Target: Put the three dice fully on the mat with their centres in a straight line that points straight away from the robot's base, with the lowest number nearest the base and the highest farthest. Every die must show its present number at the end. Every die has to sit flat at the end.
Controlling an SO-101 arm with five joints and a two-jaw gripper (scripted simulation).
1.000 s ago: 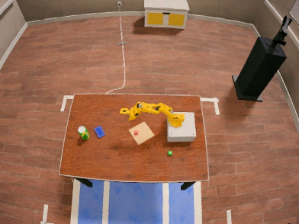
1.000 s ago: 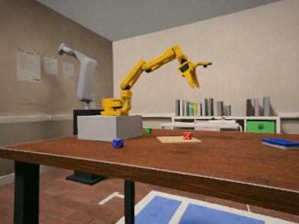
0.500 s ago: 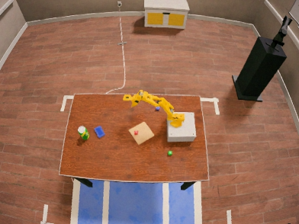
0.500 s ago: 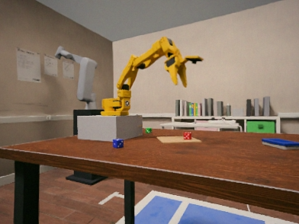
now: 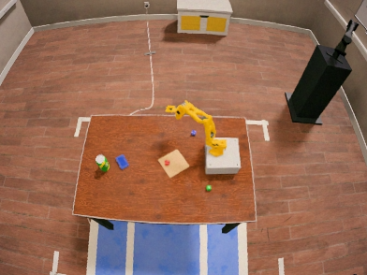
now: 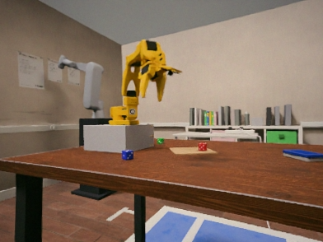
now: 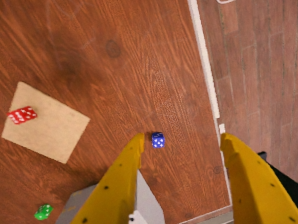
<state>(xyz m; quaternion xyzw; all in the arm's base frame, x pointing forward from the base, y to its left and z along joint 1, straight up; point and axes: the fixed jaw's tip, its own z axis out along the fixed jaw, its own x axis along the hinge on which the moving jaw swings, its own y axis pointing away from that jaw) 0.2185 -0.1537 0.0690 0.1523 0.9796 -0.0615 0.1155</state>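
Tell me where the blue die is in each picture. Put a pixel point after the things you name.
Top: the blue die (image 5: pixel 193 133) (image 6: pixel 128 155) (image 7: pixel 158 140) is right of centre, near the table's upper edge.
Exterior: lower left, before the grey block.
Wrist: just right of centre.
Shared landmark: the mat (image 5: pixel 174 169) (image 6: pixel 187 151) (image 7: pixel 52 131).
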